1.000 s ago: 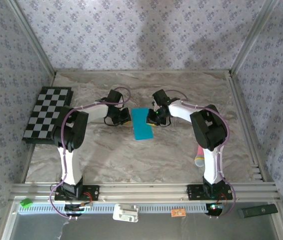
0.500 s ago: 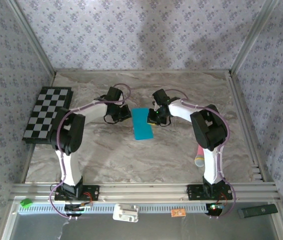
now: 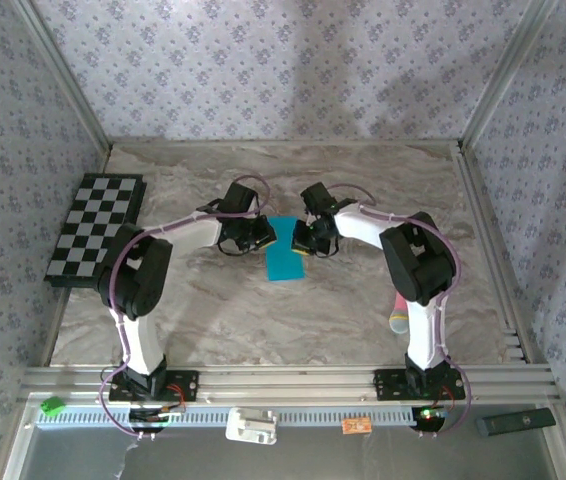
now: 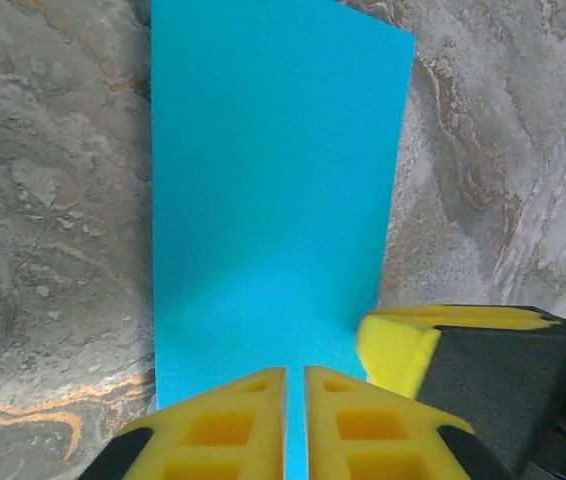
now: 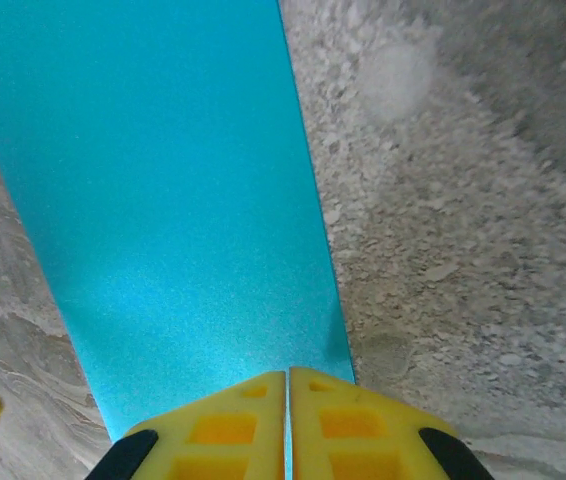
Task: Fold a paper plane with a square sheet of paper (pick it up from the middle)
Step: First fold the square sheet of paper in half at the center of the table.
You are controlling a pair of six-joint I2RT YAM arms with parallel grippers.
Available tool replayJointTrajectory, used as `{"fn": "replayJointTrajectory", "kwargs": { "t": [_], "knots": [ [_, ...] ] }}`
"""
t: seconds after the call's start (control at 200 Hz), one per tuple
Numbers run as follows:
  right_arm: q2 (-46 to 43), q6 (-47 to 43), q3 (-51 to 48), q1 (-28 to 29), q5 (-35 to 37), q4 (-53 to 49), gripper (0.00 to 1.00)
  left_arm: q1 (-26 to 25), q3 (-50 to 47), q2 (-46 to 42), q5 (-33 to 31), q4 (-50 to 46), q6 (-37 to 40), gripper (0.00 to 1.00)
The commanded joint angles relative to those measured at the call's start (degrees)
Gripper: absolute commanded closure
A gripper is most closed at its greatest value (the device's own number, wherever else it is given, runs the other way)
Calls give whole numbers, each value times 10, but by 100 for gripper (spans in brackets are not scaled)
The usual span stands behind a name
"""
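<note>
Overhead, wrist cams close; shared paper [image 3: 285, 255]

Table [image 3: 263, 320]: grey-beige marbled top, aluminium rails along its edges, walls [image 3: 283, 70] papered in a pale lilac floral print. Black-and-white checkered board [image 3: 96, 228] lies flat at the left edge; a pink stick with a yellowish end [image 3: 399, 318] lies near the right edge, partly hidden. On the ledge below the near rail, left to right: small green piece [image 3: 53, 406], white block [image 3: 251, 427], orange tag [image 3: 357, 426], black bar [image 3: 515, 421].
</note>
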Motion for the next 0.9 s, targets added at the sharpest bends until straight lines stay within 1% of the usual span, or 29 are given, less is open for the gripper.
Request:
{"fn": "replayJointTrajectory", "kwargs": {
  "t": [0.0,0.14,0.335,0.45,0.895],
  "knots": [
    [-21,0,-5,-12,6,1,90,1,5,19,16,8,-13,88],
    [-15,-15,-6,-20,0,3,89,1,5,33,15,-2,-7,90],
    [-1,-46,13,-17,-11,-5,89,6,9,41,-4,-30,23,91],
    [10,-59,22,-12,-20,-10,88,12,6,50,-5,-32,34,92],
    [58,-60,51,5,-20,-21,87,27,35,63,-9,-75,116,92]
  ]
}}
